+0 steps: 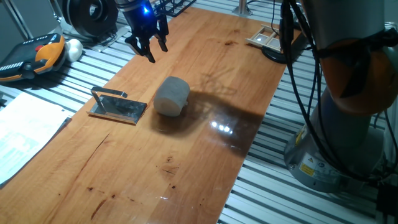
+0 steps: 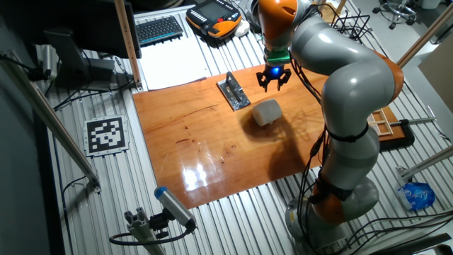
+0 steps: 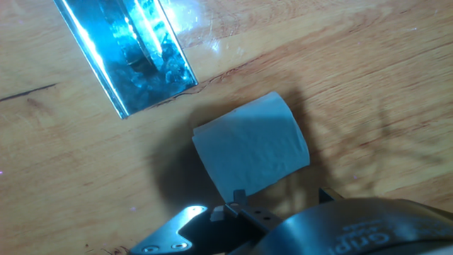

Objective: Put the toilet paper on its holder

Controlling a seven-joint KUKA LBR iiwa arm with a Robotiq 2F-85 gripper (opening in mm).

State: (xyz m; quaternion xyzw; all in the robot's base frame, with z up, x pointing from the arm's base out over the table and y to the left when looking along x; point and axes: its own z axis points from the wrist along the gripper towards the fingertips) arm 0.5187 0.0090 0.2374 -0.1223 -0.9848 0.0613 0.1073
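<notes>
The tool [image 1: 148,45] hangs in the air above the worktop [image 1: 186,162], its fingers spread and holding nothing, so the step in hand looks like the approach before the grasp. The toilet paper [image 1: 171,96] lies on its side near the middle of the worktop, just beside the holder [image 1: 118,106] but not touching it; the holder sits toward the worktop's long edge next to the slatted surface.

The next move probably calls for coming down over the roll with the fingers set across its curved sides, then lifting it toward the holder's raised bar.

The hand view shows the toilet paper [image 3: 251,152] close up with a clear strip of wood between it and the holder [image 3: 127,53]. The fixed views alone show how high the tool [image 2: 273,79] hangs.
</notes>
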